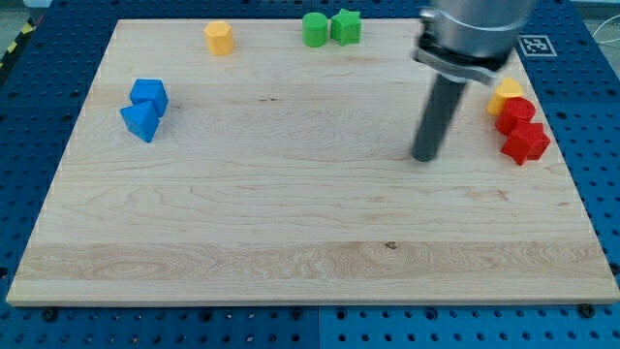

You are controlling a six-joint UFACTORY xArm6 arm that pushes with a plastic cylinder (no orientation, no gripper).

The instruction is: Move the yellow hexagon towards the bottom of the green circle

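The yellow hexagon (220, 38) sits near the view's top, left of centre, on the wooden board (291, 223). The green circle (315, 29) stands at the top centre, touching a green star-shaped block (346, 26) on its right. My tip (424, 157) rests on the board at the view's right of centre, far from the yellow hexagon and well below and right of the green circle. The rod rises from it to the arm's grey body at the top right.
Two blue blocks, a cube (150, 94) and a triangle (140, 121), touch at the left. At the right edge a yellow block (504, 95) sits against two red blocks (516, 111) (526, 142). A blue pegboard surrounds the board.
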